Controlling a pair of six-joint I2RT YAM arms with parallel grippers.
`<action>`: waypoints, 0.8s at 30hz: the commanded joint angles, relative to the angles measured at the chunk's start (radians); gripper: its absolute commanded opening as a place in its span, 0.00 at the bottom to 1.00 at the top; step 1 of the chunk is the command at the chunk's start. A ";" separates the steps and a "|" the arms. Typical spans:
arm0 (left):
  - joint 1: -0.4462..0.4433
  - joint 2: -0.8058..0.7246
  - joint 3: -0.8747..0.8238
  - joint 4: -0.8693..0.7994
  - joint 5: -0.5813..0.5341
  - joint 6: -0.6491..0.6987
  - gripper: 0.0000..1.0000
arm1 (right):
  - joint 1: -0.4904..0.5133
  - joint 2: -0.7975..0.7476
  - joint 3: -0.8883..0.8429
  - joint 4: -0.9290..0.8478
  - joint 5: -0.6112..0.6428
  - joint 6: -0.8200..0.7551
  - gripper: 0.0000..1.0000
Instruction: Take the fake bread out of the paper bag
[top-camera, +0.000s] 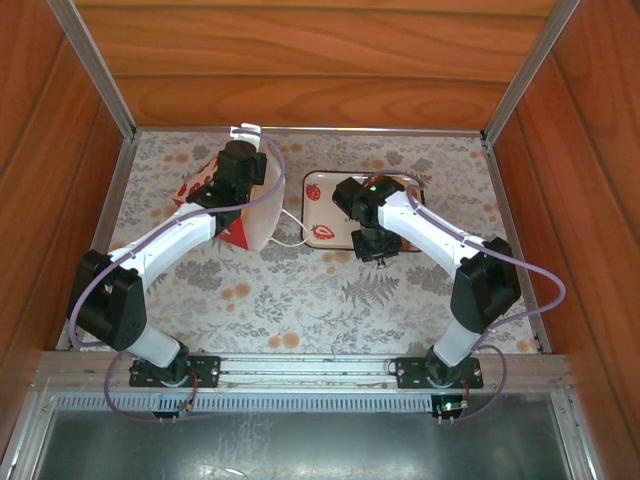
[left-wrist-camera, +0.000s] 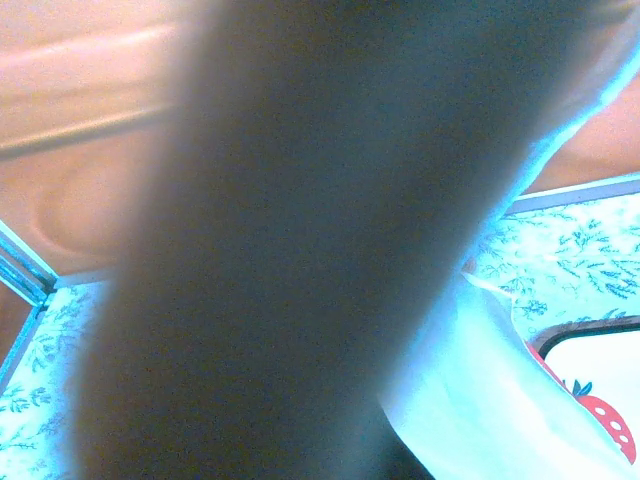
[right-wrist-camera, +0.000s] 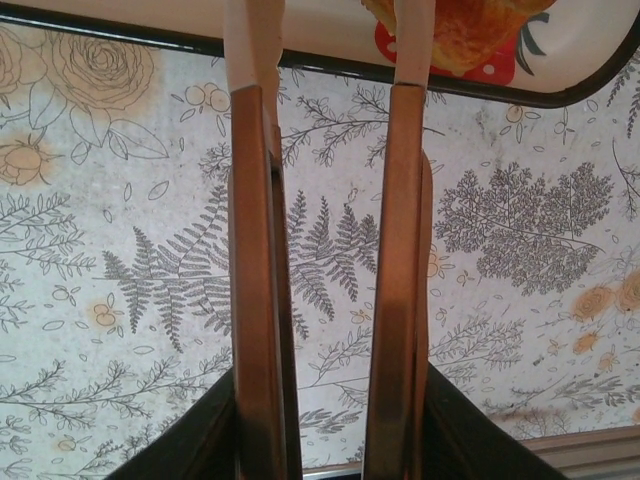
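Top view: left gripper (top-camera: 241, 172) clamped on white, red-banded paper bag (top-camera: 256, 212). Right wrist: right gripper (right-wrist-camera: 330, 40) parted, empty; glossy golden toy pastry (right-wrist-camera: 468, 28) on white strawberry-print tray (right-wrist-camera: 582, 48).

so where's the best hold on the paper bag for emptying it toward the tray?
Pinch the side wall near the red band, coming in nearly level at the far end, about where the left gripper sits. The paper bag appears tipped, mouth toward the tray, so that keeps the opening clear. Probably skip the cord handles: thin and floppy.
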 joint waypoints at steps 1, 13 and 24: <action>0.007 -0.007 0.013 0.002 0.004 -0.007 0.00 | 0.009 -0.001 0.030 -0.026 -0.013 -0.010 0.40; 0.007 -0.016 0.009 0.002 0.001 -0.005 0.00 | 0.014 -0.074 0.050 0.002 -0.057 -0.001 0.31; 0.007 -0.030 -0.003 -0.001 0.001 -0.007 0.00 | 0.012 -0.069 -0.011 0.125 -0.199 0.005 0.20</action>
